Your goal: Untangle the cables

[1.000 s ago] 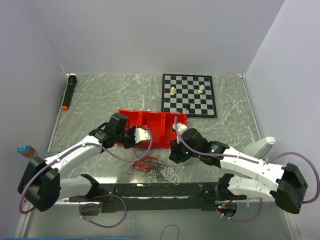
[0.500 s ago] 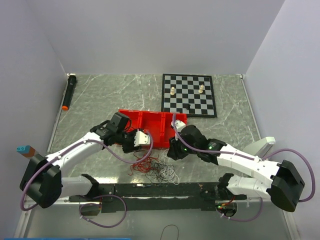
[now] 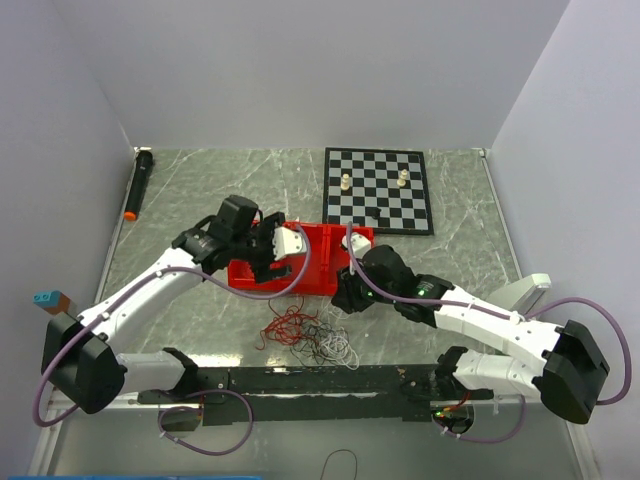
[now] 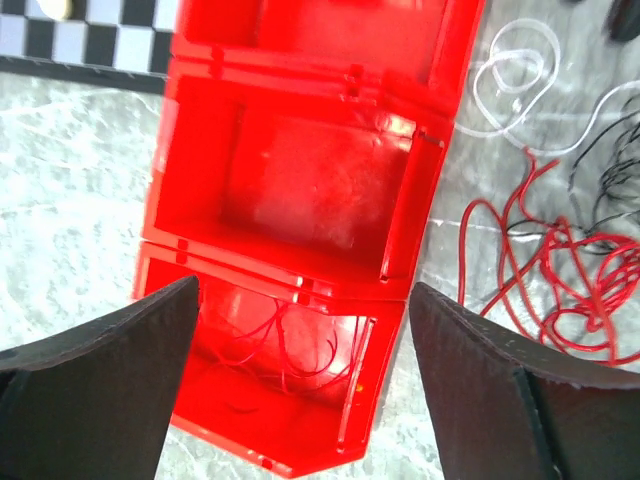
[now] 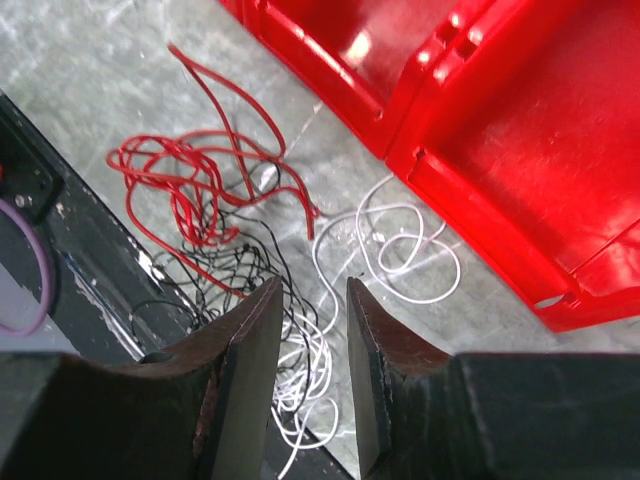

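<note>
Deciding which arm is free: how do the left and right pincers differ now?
The left pincer stands wide open; the right pincer's jaws are only narrowly parted. The left pincer hangs over the red tray, the right pincer over the tangled cables on the table. Both hold nothing.

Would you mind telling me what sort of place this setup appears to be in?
Probably a robot lab test cell. Plain white walls box in a marble-patterned table, and unrelated props share it: a chessboard, a red tray and loose cables.
</note>
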